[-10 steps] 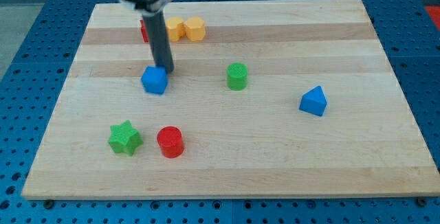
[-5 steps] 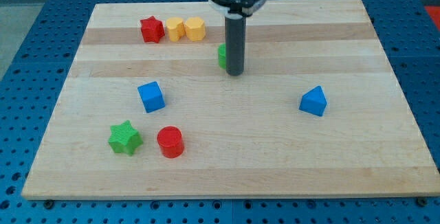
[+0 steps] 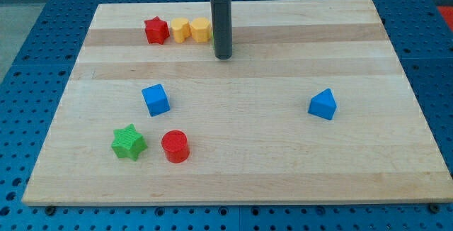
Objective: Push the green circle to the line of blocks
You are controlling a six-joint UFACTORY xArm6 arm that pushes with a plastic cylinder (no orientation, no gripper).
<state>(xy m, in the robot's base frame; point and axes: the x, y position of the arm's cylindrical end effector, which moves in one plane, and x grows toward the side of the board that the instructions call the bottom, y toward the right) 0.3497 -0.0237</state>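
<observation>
A line of blocks stands near the view's top left: a red star, a yellow block and a yellow-orange hexagon. My dark rod stands directly right of the hexagon, and my tip rests on the board just below the line's right end. The green circle is hidden behind the rod; whether it touches the hexagon cannot be told.
A blue cube sits left of centre. A green star and a red circle sit at the lower left. A blue triangular block sits at the right. The wooden board lies on a blue pegboard.
My tip went from the blue cube to the green circle, then pushed it up and left toward the line of blocks. The circle is now hidden behind the rod.
</observation>
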